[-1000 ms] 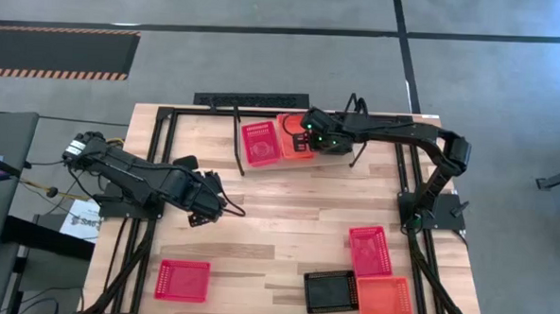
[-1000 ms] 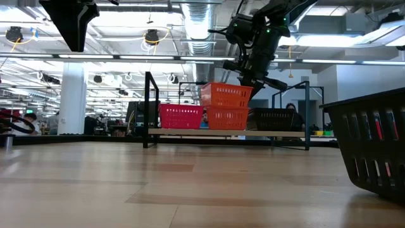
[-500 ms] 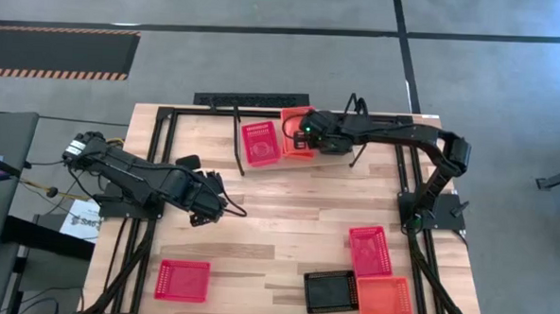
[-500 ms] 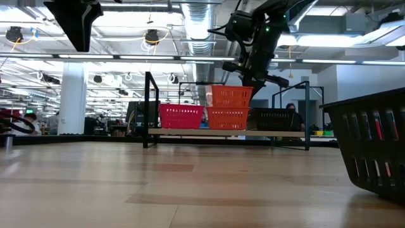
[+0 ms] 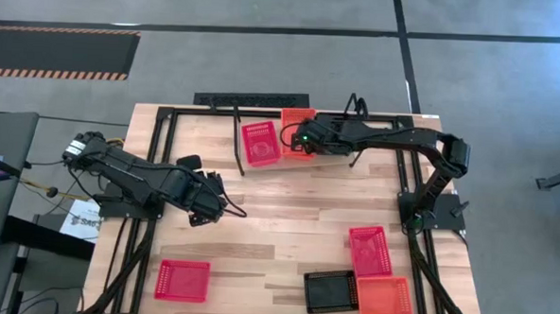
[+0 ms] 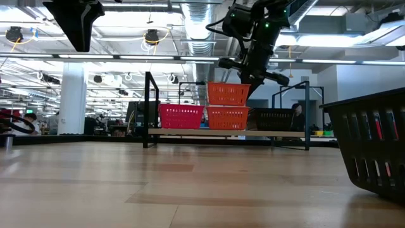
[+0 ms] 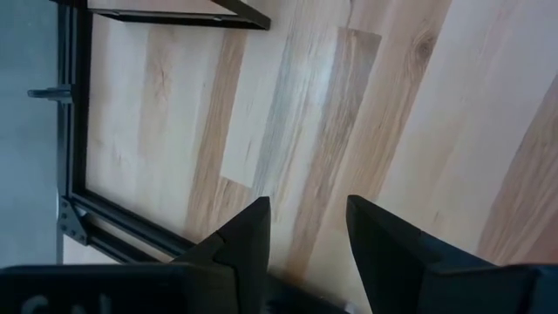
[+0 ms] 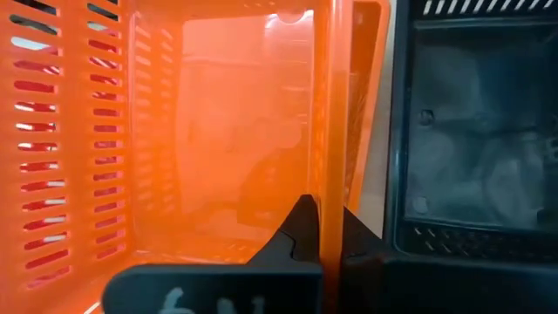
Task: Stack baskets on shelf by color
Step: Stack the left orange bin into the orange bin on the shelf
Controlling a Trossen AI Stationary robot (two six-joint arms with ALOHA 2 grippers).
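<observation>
My right gripper (image 5: 303, 137) (image 6: 250, 75) is over the shelf (image 6: 190, 132), shut on an orange basket (image 5: 297, 122) (image 6: 228, 94). That basket hangs just above a second orange basket (image 6: 226, 118), which rests on the shelf board. A pinkish-red basket (image 5: 260, 142) (image 6: 181, 116) stands on the board to the left of it, and a black one (image 6: 273, 119) (image 8: 475, 131) to the right. My left gripper (image 5: 212, 203) (image 7: 305, 231) is open above bare tabletop at mid-left, touching nothing. My right gripper pinches the long side wall (image 8: 324, 187) of the upper orange basket, on the side next to the black basket. One finger (image 8: 301, 225) is inside and one outside. It comes from above, pointing down. The basket is lifted, nearly level, over the lower orange basket.
Near the front edge lie a pinkish-red basket (image 5: 182, 280) on the left and, on the right, another pinkish-red one (image 5: 371, 250), a black one (image 5: 330, 292) and an orange one (image 5: 385, 298). Black frame rails (image 5: 158, 142) border the table. Bare wood fills the middle.
My right gripper has turned the orange basket a little, keeping it over the orange basket on the shelf. It has stayed shut on the basket.
</observation>
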